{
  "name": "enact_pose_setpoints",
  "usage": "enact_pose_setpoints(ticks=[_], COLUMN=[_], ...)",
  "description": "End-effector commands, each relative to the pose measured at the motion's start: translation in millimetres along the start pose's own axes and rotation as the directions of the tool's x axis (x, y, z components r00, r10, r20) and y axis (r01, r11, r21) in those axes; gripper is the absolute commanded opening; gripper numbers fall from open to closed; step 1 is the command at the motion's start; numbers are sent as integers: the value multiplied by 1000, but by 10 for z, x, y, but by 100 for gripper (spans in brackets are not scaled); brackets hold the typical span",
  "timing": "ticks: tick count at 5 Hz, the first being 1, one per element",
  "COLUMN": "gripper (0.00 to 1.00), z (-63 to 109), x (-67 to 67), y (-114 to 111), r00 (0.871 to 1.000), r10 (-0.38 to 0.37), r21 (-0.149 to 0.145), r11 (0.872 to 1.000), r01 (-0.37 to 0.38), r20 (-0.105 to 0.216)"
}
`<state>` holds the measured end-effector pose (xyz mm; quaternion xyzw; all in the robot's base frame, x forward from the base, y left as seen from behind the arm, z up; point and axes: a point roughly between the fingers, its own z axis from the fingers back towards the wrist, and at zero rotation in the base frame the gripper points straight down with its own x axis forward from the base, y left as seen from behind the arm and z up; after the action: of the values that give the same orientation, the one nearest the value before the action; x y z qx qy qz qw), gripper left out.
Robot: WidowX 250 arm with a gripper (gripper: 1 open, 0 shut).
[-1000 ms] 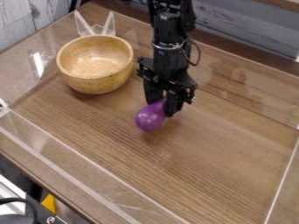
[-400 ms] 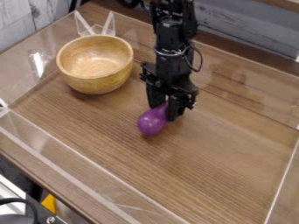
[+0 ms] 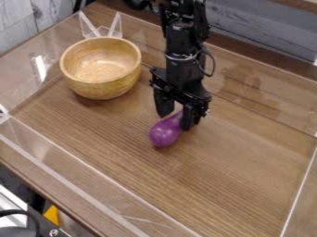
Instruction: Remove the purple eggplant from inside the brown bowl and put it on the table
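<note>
The purple eggplant (image 3: 165,135) is lying on the table (image 3: 235,194), fat end toward the camera, long axis running up-right toward the gripper (image 3: 181,117). The jaws are standing apart directly above its narrow end. The brown bowl (image 3: 100,67) is sitting empty, well apart.

My one black arm (image 3: 183,37): enters from twelve o'clock, wrist vertical. Gripper (image 3: 181,115): points straight down, jaws spread apart, gripping nothing.
</note>
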<state>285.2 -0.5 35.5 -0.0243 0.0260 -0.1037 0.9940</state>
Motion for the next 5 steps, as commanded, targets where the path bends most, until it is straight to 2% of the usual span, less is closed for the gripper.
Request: enact_pose_setpoints(ticks=[1, 5], gripper=[100, 100], z=[111, 383], x=[63, 201], y=[23, -27], r00=[999, 994], r10=[17, 33], r21=[-2, -22], r11=[1000, 999], r01=[-17, -31], r20=[40, 102])
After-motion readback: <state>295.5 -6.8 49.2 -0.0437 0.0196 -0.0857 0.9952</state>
